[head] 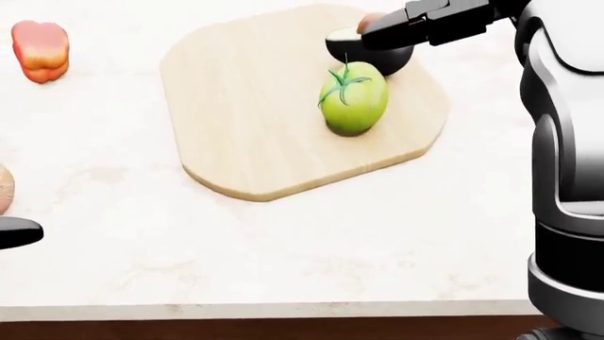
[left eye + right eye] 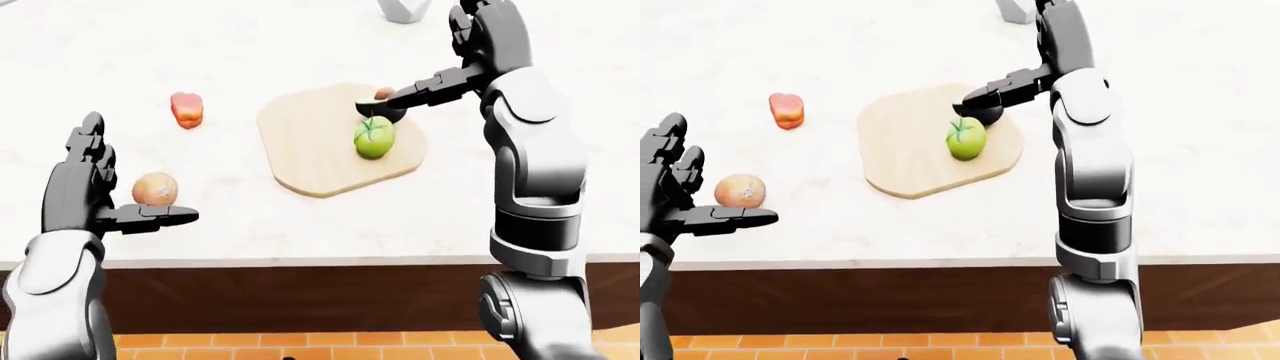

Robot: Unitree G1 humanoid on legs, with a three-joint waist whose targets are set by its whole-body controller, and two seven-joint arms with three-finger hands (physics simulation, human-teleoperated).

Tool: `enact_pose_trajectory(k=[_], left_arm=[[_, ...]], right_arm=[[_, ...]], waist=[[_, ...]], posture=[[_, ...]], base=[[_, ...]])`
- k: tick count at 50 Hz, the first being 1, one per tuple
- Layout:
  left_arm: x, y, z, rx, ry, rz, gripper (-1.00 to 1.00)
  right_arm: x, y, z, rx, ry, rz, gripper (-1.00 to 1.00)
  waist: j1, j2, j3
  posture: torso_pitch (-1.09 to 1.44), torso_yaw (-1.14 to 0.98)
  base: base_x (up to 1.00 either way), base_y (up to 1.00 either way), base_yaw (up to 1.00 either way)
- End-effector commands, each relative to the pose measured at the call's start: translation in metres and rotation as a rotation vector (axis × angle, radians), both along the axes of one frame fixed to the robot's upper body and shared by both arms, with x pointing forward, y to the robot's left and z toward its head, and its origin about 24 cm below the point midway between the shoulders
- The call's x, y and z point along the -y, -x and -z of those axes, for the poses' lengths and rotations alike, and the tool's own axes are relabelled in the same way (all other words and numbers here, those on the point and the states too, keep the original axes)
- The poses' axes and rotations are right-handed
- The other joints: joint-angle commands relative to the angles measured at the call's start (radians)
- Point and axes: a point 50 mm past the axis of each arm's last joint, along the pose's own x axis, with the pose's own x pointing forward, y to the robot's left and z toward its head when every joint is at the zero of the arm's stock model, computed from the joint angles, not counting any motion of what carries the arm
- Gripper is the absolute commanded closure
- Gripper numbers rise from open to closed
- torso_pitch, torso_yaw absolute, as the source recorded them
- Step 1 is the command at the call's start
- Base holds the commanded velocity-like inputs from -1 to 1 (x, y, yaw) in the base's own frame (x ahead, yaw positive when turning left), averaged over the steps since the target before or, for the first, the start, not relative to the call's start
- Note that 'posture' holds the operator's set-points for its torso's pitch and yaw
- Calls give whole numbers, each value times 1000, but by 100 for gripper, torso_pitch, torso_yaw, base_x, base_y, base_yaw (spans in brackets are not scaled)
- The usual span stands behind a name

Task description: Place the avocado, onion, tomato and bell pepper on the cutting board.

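Cutting board (image 1: 255, 106) lay flat on the pale marble counter (image 1: 283, 255), roughly mid-width, set well in from the near edge.

Green tomato (image 1: 352, 99) sat on the board's right half, stem up. Avocado half (image 1: 373, 51) rested on the board just beyond the tomato, toward the board's far right corner, touching or nearly touching it; its pit showed in the left-eye view, partly hidden elsewhere.

Right hand (image 2: 430, 86) hung over the avocado, one finger stretched out level above it, the other fingers raised upright beside the forearm. Hand was open, gripping nothing. Could not tell whether the extended finger touched the avocado.

Bell pepper (image 1: 40, 49), red-orange, stood on the counter to the left of the board, well apart from it, farther from the near edge than the onion.

Onion (image 2: 155, 188) lay on the counter near the near edge, toward the left. Left hand (image 2: 110, 191) stood just beside it: fingers upright on the onion's left, thumb jutting level below it in the eye views. Hand was open, not closed round the onion; contact could not be judged.

A pale grey object (image 2: 403, 9) stood at the counter's far edge, cut off by the top of the view.
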Motion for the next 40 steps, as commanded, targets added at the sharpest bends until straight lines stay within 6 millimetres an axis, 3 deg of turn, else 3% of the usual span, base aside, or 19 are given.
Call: enact_pose_trajectory(k=[1, 30, 32, 33, 40], left_arm=[[0, 2, -16, 84, -52, -7, -100], [-23, -2, 8, 11, -92, -107, -99], [-23, -3, 8, 8, -94, -109, -92], [-24, -3, 8, 8, -94, -111, -76], [-25, -3, 12, -8, -102, -112, -58]], right_arm=[[0, 9, -20, 98, 6, 2, -100], [-2, 8, -15, 89, 6, -1, -100], [-2, 9, -15, 89, 7, 0, -100], [-2, 9, -15, 89, 7, 0, -100], [-2, 9, -17, 90, 10, 0, -100]], waist=[[0, 3, -30], [0, 7, -33], [0, 7, -33], [0, 8, -33], [-1, 10, -32]], posture=[[16, 0], [16, 0], [16, 0], [16, 0], [16, 0]], base=[[0, 0, 0], [0, 0, 0], [0, 0, 0], [0, 0, 0], [0, 0, 0]])
